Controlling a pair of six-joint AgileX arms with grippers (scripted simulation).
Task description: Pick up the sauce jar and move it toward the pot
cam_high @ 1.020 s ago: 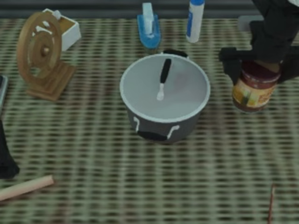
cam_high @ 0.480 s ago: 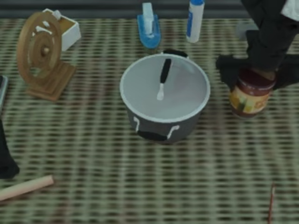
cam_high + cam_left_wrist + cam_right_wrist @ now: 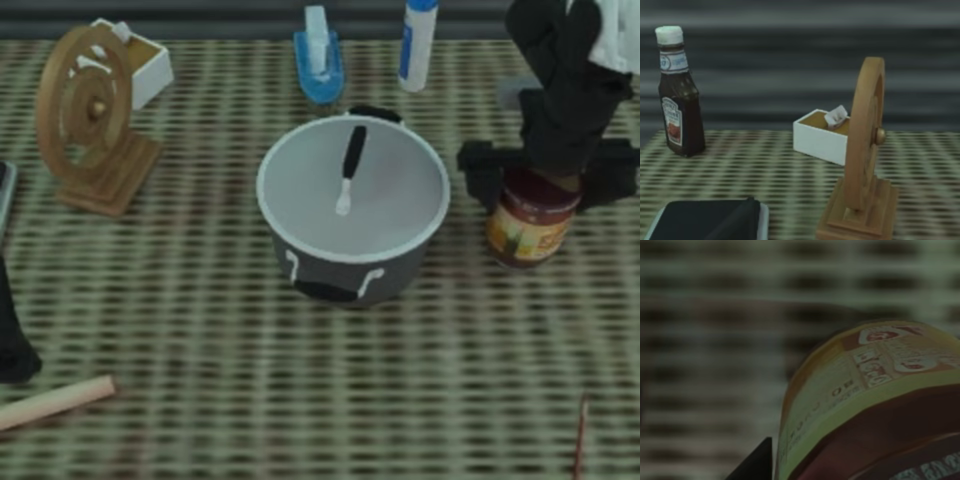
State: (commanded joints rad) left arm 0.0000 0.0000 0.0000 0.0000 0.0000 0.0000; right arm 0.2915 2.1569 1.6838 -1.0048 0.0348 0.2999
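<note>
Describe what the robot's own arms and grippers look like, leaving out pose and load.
The right arm is matte black and blocky, with a white patch near the top view's upper right corner. Its right gripper has a wide black crossbar with chunky black ends. A plain black piece of the left arm shows at the table's left edge. No cables or markings show.

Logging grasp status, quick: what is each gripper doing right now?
Left gripper: only a black fingertip in view; the arm is parked at the table's left edge.
Right gripper: closed on the sauce jar, right of the pot.
</note>
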